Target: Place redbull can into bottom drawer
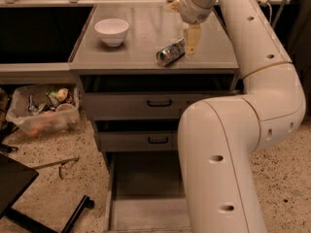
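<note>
The redbull can [170,53] lies on its side on the grey cabinet top [146,38], its shiny round end toward the front left. My gripper [191,39] hangs just right of the can, close to its far end, with one pale finger [192,39] showing. The can is not held. The bottom drawer [146,198] is pulled out near the floor, its grey tray bare; my arm covers its right part.
A white bowl [112,31] stands at the back left of the top. Two upper drawers with black handles [159,102] are slightly open. A clear bin of clutter [43,109] sits on the floor left. A black chair base [29,203] is at lower left.
</note>
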`<state>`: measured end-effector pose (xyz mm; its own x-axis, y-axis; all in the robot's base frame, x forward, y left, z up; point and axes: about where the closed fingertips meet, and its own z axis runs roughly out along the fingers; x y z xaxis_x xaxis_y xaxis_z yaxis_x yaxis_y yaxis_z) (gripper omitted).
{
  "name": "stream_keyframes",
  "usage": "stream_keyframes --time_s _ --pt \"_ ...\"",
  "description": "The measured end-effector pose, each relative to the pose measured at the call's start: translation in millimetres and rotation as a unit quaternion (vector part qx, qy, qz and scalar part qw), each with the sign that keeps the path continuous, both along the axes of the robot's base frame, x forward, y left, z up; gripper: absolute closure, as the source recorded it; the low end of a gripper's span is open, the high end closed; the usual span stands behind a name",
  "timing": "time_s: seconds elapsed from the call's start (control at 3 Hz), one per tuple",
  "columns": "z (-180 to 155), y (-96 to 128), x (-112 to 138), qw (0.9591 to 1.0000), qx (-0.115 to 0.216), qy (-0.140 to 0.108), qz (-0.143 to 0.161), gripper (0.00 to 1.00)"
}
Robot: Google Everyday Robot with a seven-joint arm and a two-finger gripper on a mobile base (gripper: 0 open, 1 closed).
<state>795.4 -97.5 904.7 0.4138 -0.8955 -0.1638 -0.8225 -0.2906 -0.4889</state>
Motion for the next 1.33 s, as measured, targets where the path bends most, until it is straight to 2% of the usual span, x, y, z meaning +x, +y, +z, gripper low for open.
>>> stream_keyframes --time_s 0.67,1.33 --pt "-17 14 2 0.9991 -0.033 0.016 0.019 0.0" --pt "-40 12 0 0.9982 -0.035 0.049 0.002 0.0"
